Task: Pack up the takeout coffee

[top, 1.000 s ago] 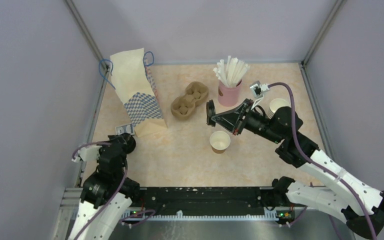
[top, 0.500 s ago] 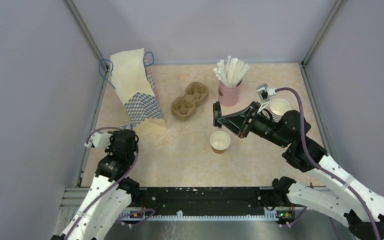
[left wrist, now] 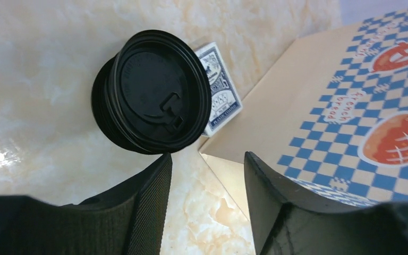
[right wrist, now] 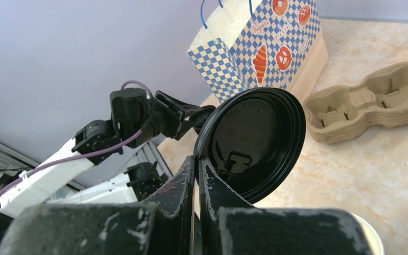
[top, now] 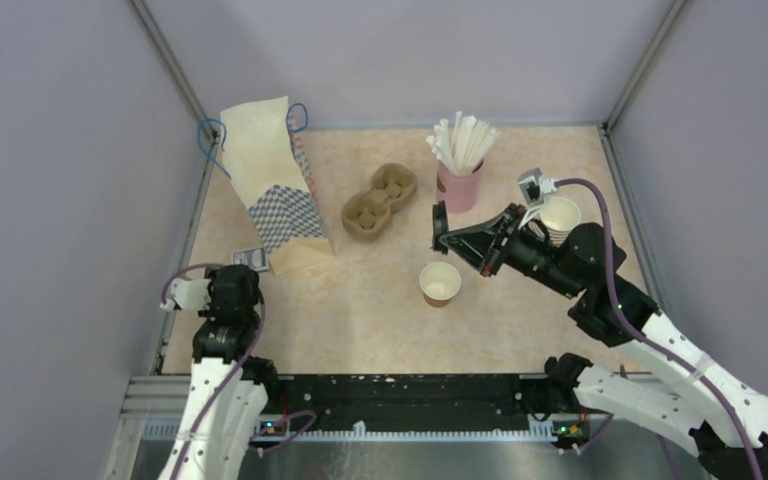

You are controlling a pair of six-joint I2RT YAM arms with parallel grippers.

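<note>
A robot lab's test cell; plain lilac walls (top: 50,180) and aluminium posts (top: 168,60) box in a marbled tabletop (top: 360,310). Café props stand on it: bakery-print paper bag (top: 265,160); pulp cup carrier (top: 380,200); pink cup of straws (top: 459,187).

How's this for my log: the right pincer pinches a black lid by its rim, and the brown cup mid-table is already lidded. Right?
No. The top view shows the brown cup open, its white inside bare. The right pincer does pinch a black lid by its rim.
</note>
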